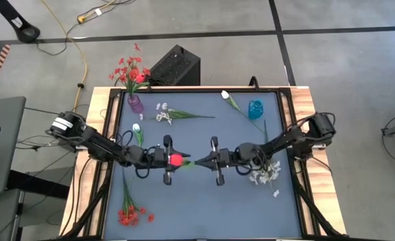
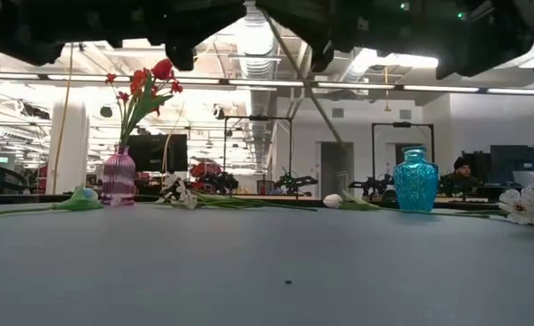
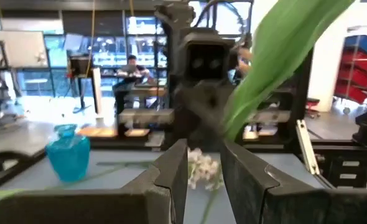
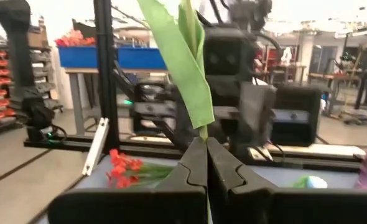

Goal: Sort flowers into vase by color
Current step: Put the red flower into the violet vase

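Above the middle of the table, a red tulip with its bloom [image 1: 176, 161] and a long green leaf [image 4: 183, 56] is held by my right gripper [image 1: 199, 161], which is shut and points level at the left arm. My left gripper [image 1: 183, 161] faces it from the left, open, with nothing seen between its fingers [image 3: 171, 174]. From above, the bloom shows over the left fingers. A purple vase [image 1: 135, 102] with red flowers stands at the far left. A blue vase [image 1: 255, 109] stands at the far right. My right gripper pinches the tulip between its two fingertips, at the foot of the leaf on the lower stalk [image 4: 203, 132]. The fingers lie level and come from the table's right. The flower rises from the fingertips, leans toward the left arm and is clear of the table.
Loose flowers lie around on the table: a red bunch [image 1: 130, 211] near left, white blooms [image 1: 264, 174] under the right arm, a white spray [image 1: 164, 115] and a pale bud [image 1: 137, 130] toward the far left, and a white flower [image 1: 227, 99] by the blue vase.
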### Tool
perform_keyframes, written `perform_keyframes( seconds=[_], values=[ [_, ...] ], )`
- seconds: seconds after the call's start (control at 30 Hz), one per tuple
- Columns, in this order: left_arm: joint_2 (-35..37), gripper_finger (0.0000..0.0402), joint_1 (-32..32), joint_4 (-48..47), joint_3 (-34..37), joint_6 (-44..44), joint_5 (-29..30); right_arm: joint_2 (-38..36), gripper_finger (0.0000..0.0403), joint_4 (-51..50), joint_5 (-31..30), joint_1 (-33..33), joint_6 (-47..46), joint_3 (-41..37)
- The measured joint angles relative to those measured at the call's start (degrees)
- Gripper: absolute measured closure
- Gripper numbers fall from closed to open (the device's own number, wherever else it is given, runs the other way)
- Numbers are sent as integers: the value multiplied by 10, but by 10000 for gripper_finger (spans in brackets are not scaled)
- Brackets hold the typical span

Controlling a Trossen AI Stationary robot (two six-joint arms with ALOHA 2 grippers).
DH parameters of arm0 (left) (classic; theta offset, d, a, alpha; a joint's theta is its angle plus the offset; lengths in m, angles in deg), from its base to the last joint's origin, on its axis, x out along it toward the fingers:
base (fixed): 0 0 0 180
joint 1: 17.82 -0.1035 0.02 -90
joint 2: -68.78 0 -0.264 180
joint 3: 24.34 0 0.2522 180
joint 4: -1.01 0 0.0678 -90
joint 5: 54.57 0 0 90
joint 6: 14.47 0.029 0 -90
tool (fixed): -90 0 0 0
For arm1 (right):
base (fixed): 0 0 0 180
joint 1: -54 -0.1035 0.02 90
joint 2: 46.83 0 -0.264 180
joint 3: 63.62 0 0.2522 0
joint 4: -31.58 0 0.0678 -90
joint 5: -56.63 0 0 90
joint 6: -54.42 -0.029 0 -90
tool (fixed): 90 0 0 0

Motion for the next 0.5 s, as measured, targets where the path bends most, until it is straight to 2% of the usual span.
perform_keyframes(
  seconds=[0.17,0.3,0.5],
  values=[
    [-15,302,1,-3,-24,57,-21,-1,385,18,0,6,-4,4],
    [-15,264,2,-38,-39,80,-23,-1,385,18,0,7,-7,4],
    [-13,199,1,-18,-40,75,-14,-1,385,11,0,7,-6,4]
  ],
)
